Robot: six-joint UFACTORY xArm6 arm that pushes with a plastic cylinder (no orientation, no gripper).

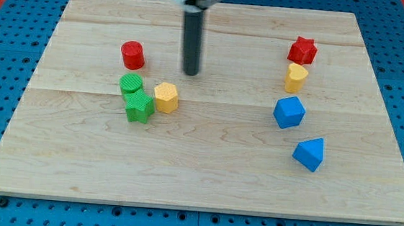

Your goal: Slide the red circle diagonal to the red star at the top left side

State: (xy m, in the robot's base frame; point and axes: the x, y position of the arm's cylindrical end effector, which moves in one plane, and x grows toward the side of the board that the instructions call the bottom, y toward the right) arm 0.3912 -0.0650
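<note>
The board (205,164) is pale wood with a visible grain, matt and smooth. Around the board lies a blue perforated panel (1,90), plastic or painted metal. On the board, the green star (139,106) shows a ribbed, layered plastic surface; the red circle (132,54) looks matt plastic.

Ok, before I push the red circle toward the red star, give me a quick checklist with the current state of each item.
1. Red circle in view, free-standing: ok.
2. Red star in view at the view's upper right, yellow block just below it: ok.
3. My tip located: ok, to the view's right of the red circle, apart from it.
4. My tip on the pushing side: not ok; it must be at the circle's left to push rightward.
5. Path along the board toward the star: ok, only my tip stands in it.
6. Green blocks and yellow hexagon below the circle, apart: ok.
</note>
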